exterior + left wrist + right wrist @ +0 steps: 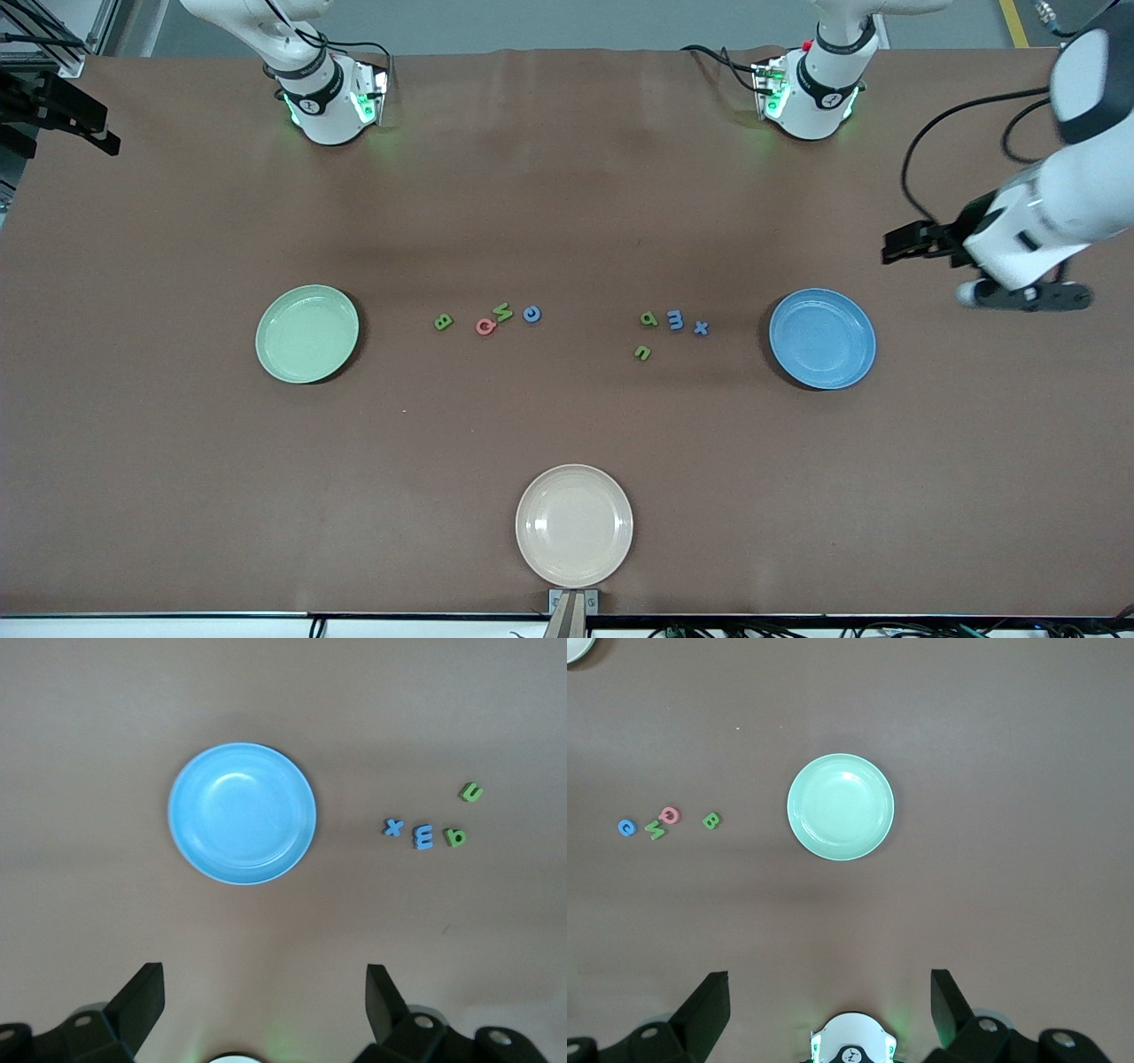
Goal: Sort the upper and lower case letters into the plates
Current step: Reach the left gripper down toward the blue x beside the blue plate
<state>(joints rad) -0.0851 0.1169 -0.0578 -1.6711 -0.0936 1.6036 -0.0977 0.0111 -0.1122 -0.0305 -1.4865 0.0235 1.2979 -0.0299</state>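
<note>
While both grippers, left gripper [264,1010] and right gripper [829,1010], hang wide open, every letter [674,320] lies outside the green plate [306,334] and blue plate [822,338].

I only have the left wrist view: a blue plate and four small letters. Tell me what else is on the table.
Observer: A pale mint green round plate sits toward the right arm's end.
Operator: List the letters near it.
Observer: Green B, red Q, green M, blue Q, between it and the medium blue round plate.
Operator: Report the right gripper.
Observer: The right gripper hangs open over the table, between its base and the green plate.
</note>
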